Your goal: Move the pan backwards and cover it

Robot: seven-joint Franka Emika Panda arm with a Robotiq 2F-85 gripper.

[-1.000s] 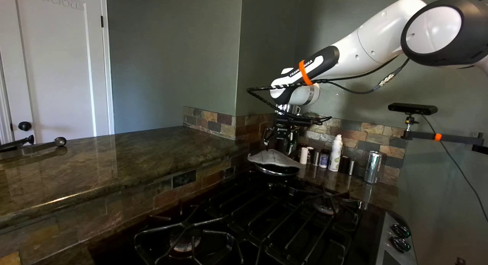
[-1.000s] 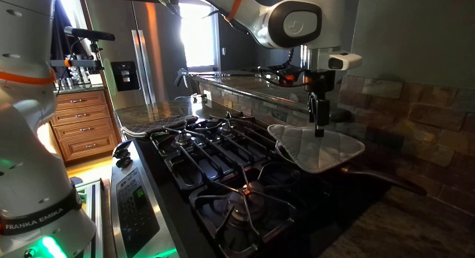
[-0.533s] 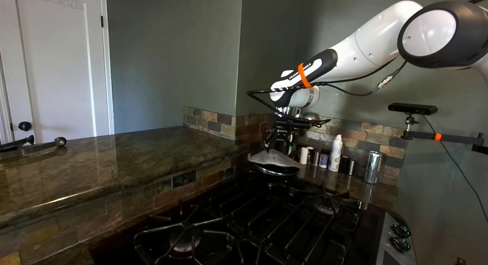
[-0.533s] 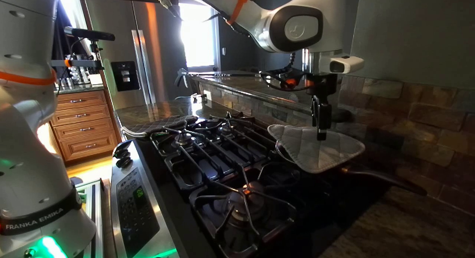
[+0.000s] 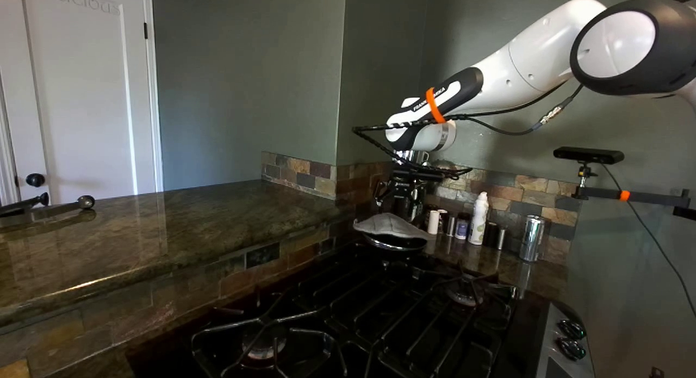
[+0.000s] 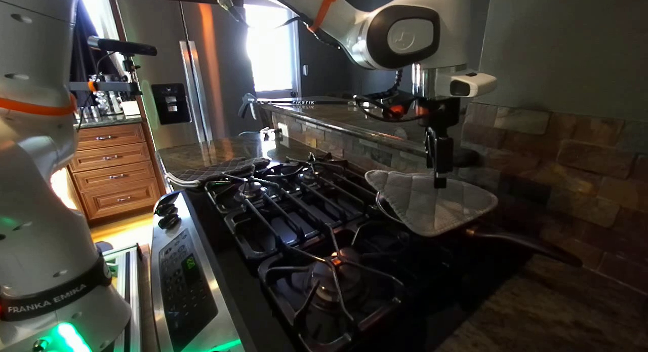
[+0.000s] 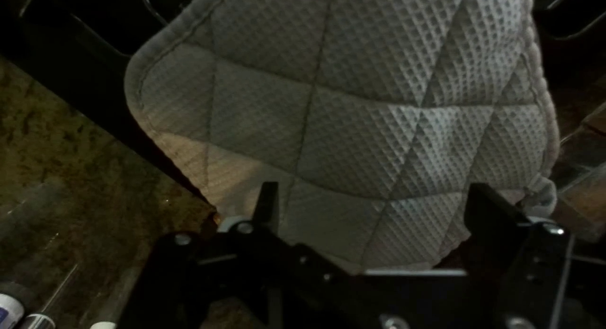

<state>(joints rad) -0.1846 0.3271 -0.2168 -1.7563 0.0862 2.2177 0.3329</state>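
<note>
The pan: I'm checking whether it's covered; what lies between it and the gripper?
A quilted cloth lies over the pan, beneath the open gripper; both exterior views show it.

A cloth [image 6: 430, 210] is lying over the pan [image 5: 392, 247]. In an exterior view, a bottle [image 5: 479, 220] is standing to their right; 2 knobs [image 5: 571, 328] are sitting right of the grates [image 5: 394, 327].
</note>
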